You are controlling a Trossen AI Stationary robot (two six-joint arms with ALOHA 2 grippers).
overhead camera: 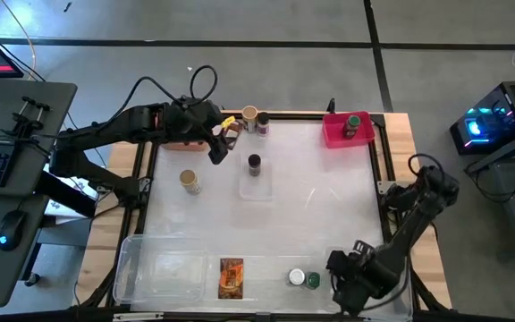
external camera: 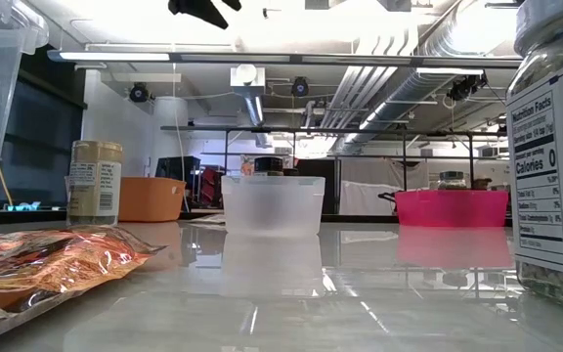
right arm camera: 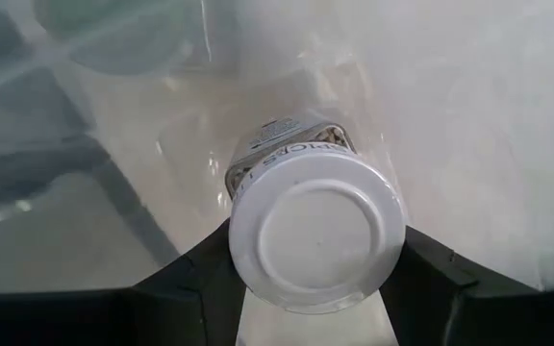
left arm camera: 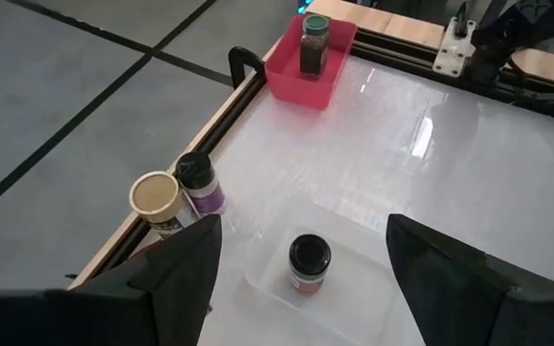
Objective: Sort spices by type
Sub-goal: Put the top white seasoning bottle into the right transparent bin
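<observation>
Between R gripper [right arm camera: 311, 279] jaws: white-capped jar [right arm camera: 315, 235], gripped; L gripper [left arm camera: 301, 279] jaws wide, empty.

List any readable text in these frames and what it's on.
"Nutrition Facts", "Calories 0": label of the close jar at the right edge of the low view.
Tan-capped jar: label print too small to read.
White-capped jar: "SPICES" on its label.
Packet: printing too blurred to read.
Other jars: no legible text.

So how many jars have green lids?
2 green-lidded jars. One stands in the pink bin at the far right corner; one stands beside the white-lidded jar at the near edge. The left arm may hide others.
</observation>
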